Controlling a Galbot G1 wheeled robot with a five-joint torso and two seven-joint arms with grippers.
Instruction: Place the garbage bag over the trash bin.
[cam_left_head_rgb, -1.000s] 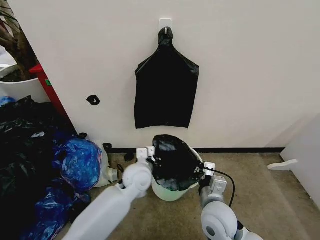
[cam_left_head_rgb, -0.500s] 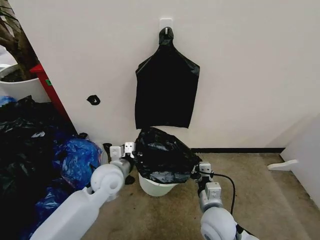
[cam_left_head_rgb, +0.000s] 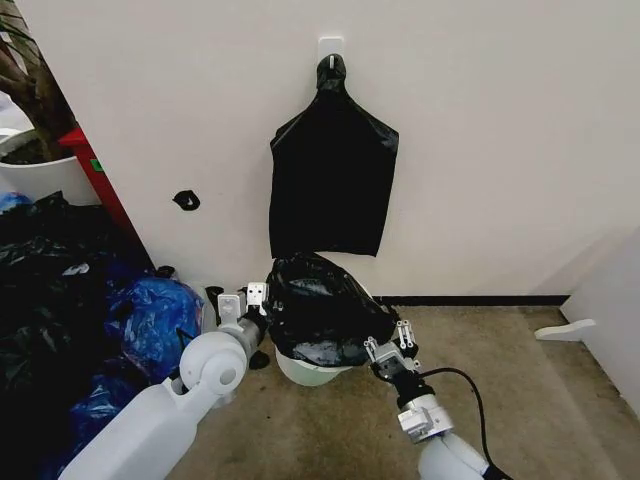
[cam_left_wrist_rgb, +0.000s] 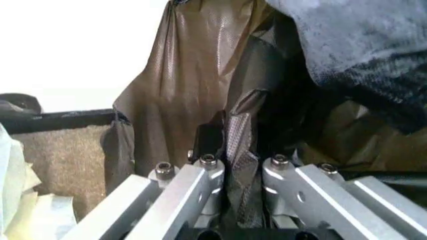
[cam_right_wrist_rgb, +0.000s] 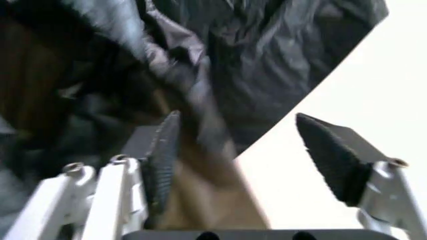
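glossy black garbage bag (cam_left_head_rgb: 318, 308); cream-white trash bin (cam_left_head_rgb: 310, 372) — blue heaped bags (cam_left_head_rgb: 155, 322)

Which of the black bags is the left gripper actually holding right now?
The garbage bag draped over the trash bin, pinched by the left gripper, not the flat bag bundle hanging on the wall.

Beige carpeted floor (cam_left_head_rgb: 530, 400) meeting a white wall with a dark baseboard. Standing on it: the cream trash bin (cam_left_head_rgb: 312, 370), draped by the garbage bag (cam_left_head_rgb: 318, 310); at left, heaped blue and black bags (cam_left_head_rgb: 90, 320).
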